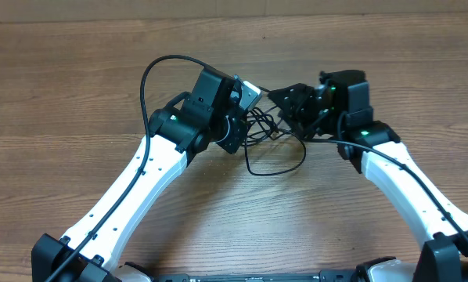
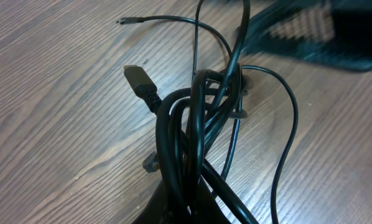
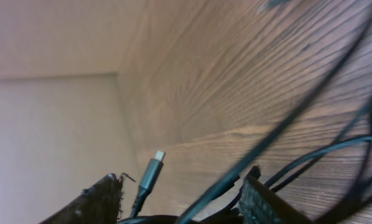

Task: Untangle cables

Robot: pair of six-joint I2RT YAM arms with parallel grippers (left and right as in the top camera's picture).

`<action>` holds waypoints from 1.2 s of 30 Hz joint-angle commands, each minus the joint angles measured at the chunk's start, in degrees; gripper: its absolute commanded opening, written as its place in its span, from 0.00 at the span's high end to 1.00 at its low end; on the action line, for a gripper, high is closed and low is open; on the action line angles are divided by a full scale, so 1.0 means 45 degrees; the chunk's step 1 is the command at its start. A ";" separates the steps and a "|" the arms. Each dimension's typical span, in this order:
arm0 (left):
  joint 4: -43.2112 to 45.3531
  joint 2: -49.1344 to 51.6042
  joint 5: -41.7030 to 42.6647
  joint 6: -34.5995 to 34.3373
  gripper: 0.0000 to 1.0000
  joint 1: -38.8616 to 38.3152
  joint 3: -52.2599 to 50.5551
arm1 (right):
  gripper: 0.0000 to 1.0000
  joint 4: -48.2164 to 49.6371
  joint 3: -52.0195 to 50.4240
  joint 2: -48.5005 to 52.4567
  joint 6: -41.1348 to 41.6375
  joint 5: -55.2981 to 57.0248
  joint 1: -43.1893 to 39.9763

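The cables [image 1: 270,133] are thin black cords, knotted between both arms near the table's middle, with one loop [image 1: 275,168] trailing toward the front. My left gripper [image 1: 244,125] is shut on the bundle [image 2: 189,137], which rises out of its jaws [image 2: 189,208]. A black plug [image 2: 138,77] sticks out left of the bundle, and a thin strand's tip [image 2: 121,21] lies farther back. My right gripper [image 1: 287,110] stands open at the tangle's right side. Between its fingers [image 3: 102,199] a grey plug with a silvery tip [image 3: 151,173] and loose strands [image 3: 279,134] pass unpinched.
The wooden table [image 1: 77,78] stretches out on all sides of the tangle. In the right wrist view the table's edge [image 3: 120,93] runs close by on the left, with a pale surface [image 3: 49,143] beyond it. Each arm's own thicker black cable [image 1: 152,74] arcs above it.
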 commanded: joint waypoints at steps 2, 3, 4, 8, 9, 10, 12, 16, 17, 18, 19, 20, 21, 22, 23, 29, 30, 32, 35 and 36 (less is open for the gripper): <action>0.0078 0.0087 0.0646 0.0413 0.96 0.0049 0.0117 | 0.71 0.0155 0.0044 0.0049 0.0029 0.0369 0.0408; 0.0078 0.0087 0.0651 0.0408 0.96 0.0049 0.0117 | 0.96 0.0267 0.0044 0.0049 0.0029 0.0355 0.0408; 0.0073 0.0087 0.0646 0.0408 0.96 0.0049 0.0117 | 0.96 0.0311 0.0044 0.0049 0.0029 0.0340 0.0408; -0.0165 0.0092 0.0092 0.0408 0.94 0.0058 0.0117 | 0.96 0.3274 0.0053 -0.0296 0.0243 -0.1617 -0.0316; -0.0316 0.0092 -0.0253 0.0408 0.94 0.0058 0.0117 | 0.96 0.4289 0.0053 -0.0544 0.0583 -0.2370 -0.0733; -0.0452 0.0097 -0.0505 0.0408 0.94 0.0058 0.0117 | 0.96 0.4998 0.0053 -0.0816 0.0821 -0.2832 -0.1185; -0.0549 0.0102 -0.0724 0.0398 0.93 0.0058 0.0117 | 0.96 0.5600 0.0053 -0.1331 0.0947 -0.3186 -0.2030; -0.0534 0.0102 -0.0753 0.0398 0.94 0.0058 0.0117 | 0.96 0.5649 0.0049 -0.2249 0.0937 -0.3638 -0.3818; -0.0534 0.0102 -0.0758 0.0398 0.94 0.0058 0.0117 | 0.96 0.5581 0.0049 -0.2375 0.0933 -0.3701 -0.4289; -0.0534 0.0102 -0.0753 0.0398 0.96 0.0058 0.0117 | 0.96 0.5372 0.0049 -0.2409 0.0937 -0.3696 -0.4571; -0.0525 0.0102 -0.0753 0.0398 0.96 0.0058 0.0117 | 0.96 0.4867 0.0049 -0.2409 0.0933 -0.3691 -0.4809; -0.0500 0.0102 -0.0753 0.0398 0.96 0.0058 0.0117 | 0.91 0.4065 0.0044 -0.2380 0.0777 -0.3672 -0.4891; -0.0491 0.0102 -0.0753 0.0393 0.96 0.0058 0.0117 | 0.77 0.3371 0.0044 -0.2375 0.0520 -0.3648 -0.4891; -0.0486 0.0102 -0.0758 0.0393 0.96 0.0058 0.0117 | 0.55 0.2531 0.0044 -0.2351 0.0073 -0.3623 -0.4872; -0.0486 0.0102 -0.0772 0.0398 0.96 0.0063 0.0117 | 0.52 0.1826 0.0044 -0.2322 -0.0325 -0.3580 -0.4799; 0.0010 0.0102 -0.0806 -0.0437 0.96 0.0068 0.0117 | 0.15 -0.1457 0.0044 -0.2273 -0.2181 -0.3070 -0.4386; 0.0107 0.0102 -0.0811 -0.0782 0.96 0.0073 0.0117 | 0.13 -0.1690 0.0044 -0.2273 -0.2186 -0.3070 -0.4318; 0.0253 0.0102 -0.0816 -0.1341 0.96 0.0073 0.0117 | 0.11 -0.1914 0.0039 -0.2273 -0.2186 -0.3070 -0.4153; 0.0515 0.0102 -0.1870 -0.4250 0.92 0.0126 0.0117 | 0.07 -0.2127 0.0024 -0.2273 -0.2633 -0.3050 -0.3395; 0.0418 0.0102 -0.2472 -0.5557 0.81 0.0185 0.0117 | 0.07 -0.2123 0.0024 -0.2273 -0.2817 -0.2953 -0.3220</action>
